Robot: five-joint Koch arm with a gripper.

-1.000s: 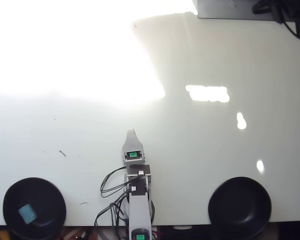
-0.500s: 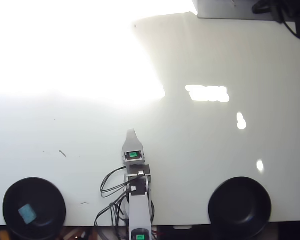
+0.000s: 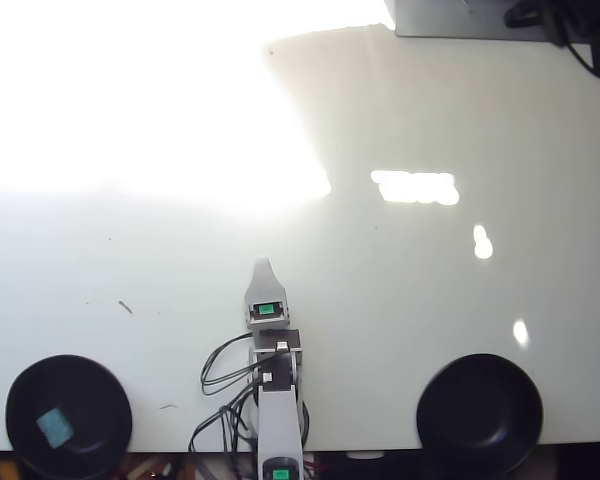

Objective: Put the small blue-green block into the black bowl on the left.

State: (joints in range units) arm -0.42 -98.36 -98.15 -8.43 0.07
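small blue-green block [image 3: 54, 427] lying inside black bowl [image 3: 20, 390] at table's [image 3: 400, 290] lower-left edge, gripper [image 3: 263, 266] mid-table pointing up, well apart, claw state unreadable, twin bowl [image 3: 479, 415] lower right

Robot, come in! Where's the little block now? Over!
Gripper empty, clear of both bowls; jaw state unclear. Block sits inside left black bowl. Right bowl empty. Nothing in the way.

The white arm [image 3: 278, 400] lies folded at the bottom edge, its pincer [image 3: 264, 266] pointing up-frame, one tip visible.

place: hobby workbench | cue: white table [image 3: 430, 280], loose wires [image 3: 220, 365]
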